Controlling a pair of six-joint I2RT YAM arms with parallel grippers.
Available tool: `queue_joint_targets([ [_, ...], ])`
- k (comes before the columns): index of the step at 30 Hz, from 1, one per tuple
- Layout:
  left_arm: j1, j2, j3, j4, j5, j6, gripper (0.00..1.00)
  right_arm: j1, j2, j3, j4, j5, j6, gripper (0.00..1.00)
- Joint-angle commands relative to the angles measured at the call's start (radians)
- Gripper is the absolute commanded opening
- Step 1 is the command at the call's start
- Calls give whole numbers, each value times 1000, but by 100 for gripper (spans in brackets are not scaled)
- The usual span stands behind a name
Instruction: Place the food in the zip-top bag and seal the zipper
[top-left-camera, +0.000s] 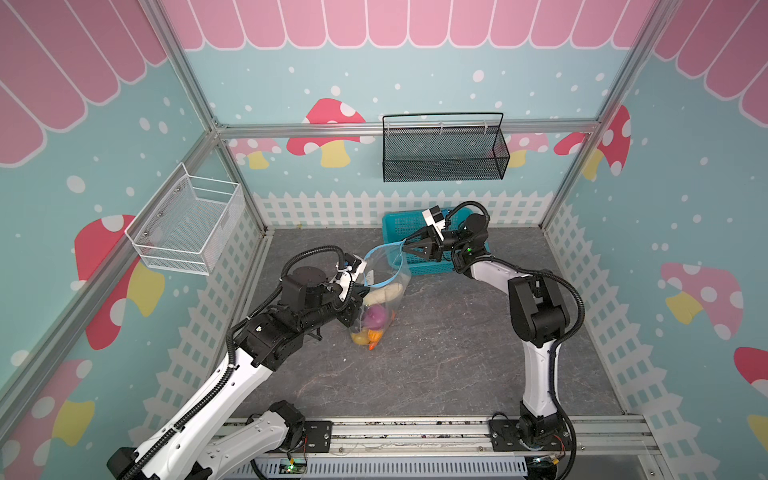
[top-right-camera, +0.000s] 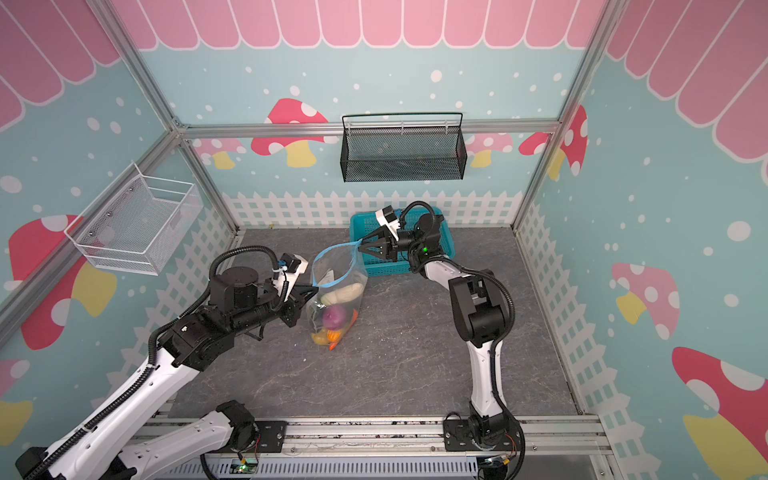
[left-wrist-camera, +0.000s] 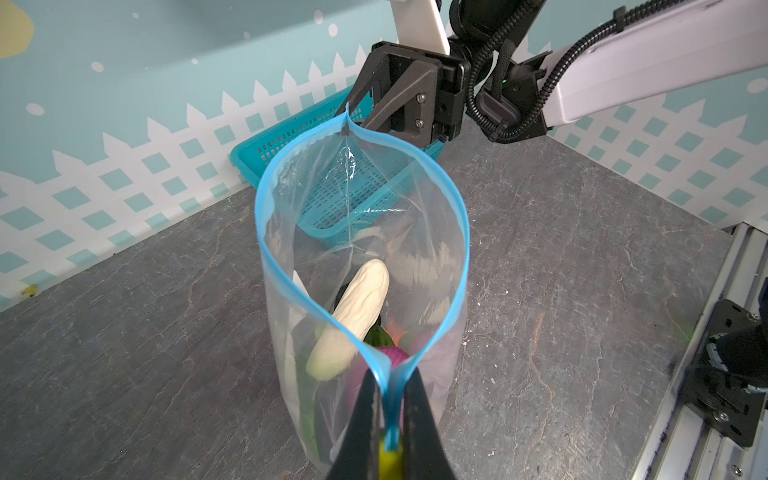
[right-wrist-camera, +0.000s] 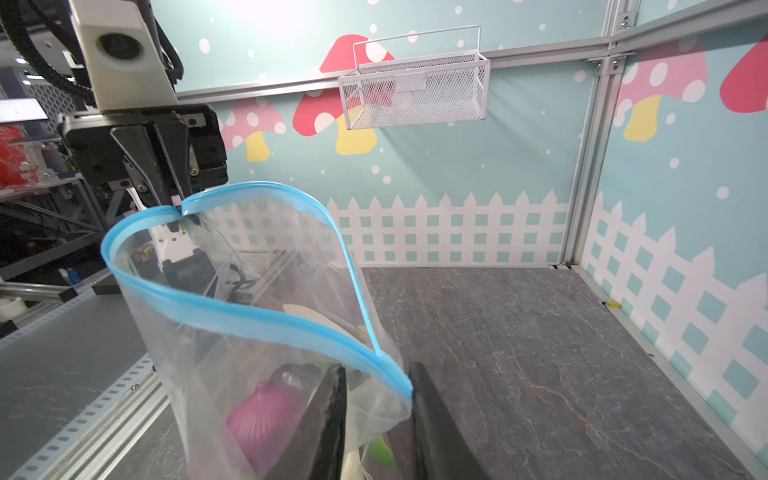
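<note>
The zip-top bag (top-left-camera: 386, 266) stands on the grey floor mid-scene, mouth up and spread wide. The food lies inside: a white radish (left-wrist-camera: 353, 320), a purple onion (right-wrist-camera: 266, 415), and orange and yellow pieces (top-left-camera: 370, 336) at the bottom. My left gripper (left-wrist-camera: 388, 374) is shut on one end of the blue zipper (left-wrist-camera: 457, 199), with only the thin strip (left-wrist-camera: 390, 463) between its fingers. My right gripper (right-wrist-camera: 376, 368) is at the opposite corner of the mouth. Its jaws stand a little apart round that corner, and the strip touches one finger.
A teal lattice basket (top-left-camera: 399, 224) sits against the back fence, right behind the right gripper. A black mesh basket (top-left-camera: 444, 153) hangs on the back wall and a white wire basket (top-left-camera: 187, 224) on the left wall. Aluminium rails run along the front edge.
</note>
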Motion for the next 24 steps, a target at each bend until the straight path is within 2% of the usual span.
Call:
queue_joint_targets([
  [1,9,-18,15,4,-5,9,0,6,-25,-7,33,-21,-2,20],
  [5,9,-21,11,4,-3,7,0,4,-50,-39,31,-11,-19,7],
  [9,10,-36,6,2,-3,2,0,-3,-93,-80,21,2,-35,0],
  [11,11,-46,5,-2,-5,-1,0,-7,-123,-104,-12,11,-59,0],
  [13,11,-59,3,-4,-4,-5,0,-13,-167,-125,-115,34,-137,0],
  [18,11,-81,-2,-14,8,-20,0,-13,-293,-145,-523,125,-415,0],
  [24,11,-115,-7,-45,-7,-30,0,-16,-412,-153,-901,235,-642,0],
])
